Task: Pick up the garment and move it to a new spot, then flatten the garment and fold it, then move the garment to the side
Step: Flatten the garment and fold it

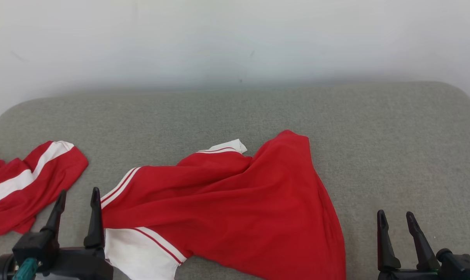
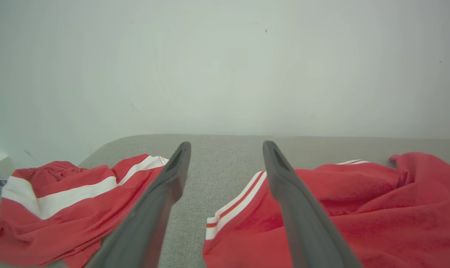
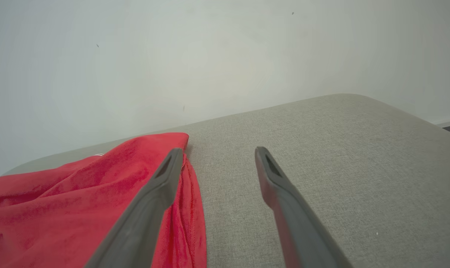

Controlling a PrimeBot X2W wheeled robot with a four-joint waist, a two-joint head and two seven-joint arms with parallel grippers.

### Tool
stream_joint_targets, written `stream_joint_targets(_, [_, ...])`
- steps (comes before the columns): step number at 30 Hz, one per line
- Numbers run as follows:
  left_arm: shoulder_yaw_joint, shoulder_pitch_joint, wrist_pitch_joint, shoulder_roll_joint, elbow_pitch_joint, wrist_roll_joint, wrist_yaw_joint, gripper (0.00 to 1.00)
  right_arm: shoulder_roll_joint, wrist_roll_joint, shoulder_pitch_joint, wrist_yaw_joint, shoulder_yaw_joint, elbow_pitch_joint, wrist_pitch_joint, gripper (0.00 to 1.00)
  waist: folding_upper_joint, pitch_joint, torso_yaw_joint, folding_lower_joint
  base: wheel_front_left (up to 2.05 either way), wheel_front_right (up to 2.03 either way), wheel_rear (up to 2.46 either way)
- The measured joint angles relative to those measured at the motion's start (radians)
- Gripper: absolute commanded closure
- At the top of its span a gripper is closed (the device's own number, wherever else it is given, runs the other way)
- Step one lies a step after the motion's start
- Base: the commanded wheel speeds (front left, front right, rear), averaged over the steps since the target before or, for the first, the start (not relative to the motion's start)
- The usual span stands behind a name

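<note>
1. Fingers (image 1: 95,221) of the left gripper (image 1: 79,190) stand spread wide and released. Between them is bare grey cushion (image 1: 374,136) and no cloth.
2. Just right of that gripper's right finger lies the garment (image 1: 227,202), red with white stripes, crumpled and loosely spread on the cushion. In the head view its striped edge comes right up against the finger, though I cannot tell whether they touch. In the left wrist view the same finger crosses in front of the garment's red body, with a white-striped hem lying just inside it.
3. Left of the left finger sits a second red-and-white cloth (image 1: 28,182), bunched on the cushion and apart from the garment, with a strip of grey between the two. Whether it joins the garment out of view I cannot tell.
4. The right gripper (image 1: 395,213) is likewise released, its two fingers apart and holding nothing. The garment's plain red edge lies to the left of its left finger, clear of it in the head view. In the right wrist view that finger overlaps the red edge. Between its fingers and to their right is grey cushion.
5. Beyond all four fingertips the cushion's rounded far edge meets a pale wall (image 1: 235,39).
</note>
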Motion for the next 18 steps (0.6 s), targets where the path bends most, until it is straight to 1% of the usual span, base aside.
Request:
stream_joint_targets(8, [0.042,0.143,0.0,-0.073,-0.16,0.044,0.006,0.0,0.003,-0.006,0.029,0.0,0.006,-0.024,0.0,0.0,0.0,-0.04,0.041,0.0,0.0,0.0,0.0])
stream_joint_targets(12, [0.061,0.195,0.0,-0.098,-0.202,0.067,-0.001,0.0,0.001,-0.009,0.04,0.0,0.003,-0.034,-0.002,0.0,-0.0001,-0.054,0.057,-0.0001,0.0,0.0,0.0])
stream_joint_targets(15, [0.071,0.227,0.0,-0.121,-0.216,0.071,-0.003,0.0,-0.002,-0.009,0.049,0.0,0.001,-0.037,-0.002,0.0,0.0,-0.062,0.066,-0.0001,0.0,0.0,0.0])
stream_joint_targets(18, [0.079,0.251,0.0,-0.134,-0.222,0.075,-0.015,0.0,-0.005,-0.012,0.061,0.0,0.002,-0.038,-0.002,0.0,0.0,-0.07,0.073,-0.0001,0.0,0.0,0.0])
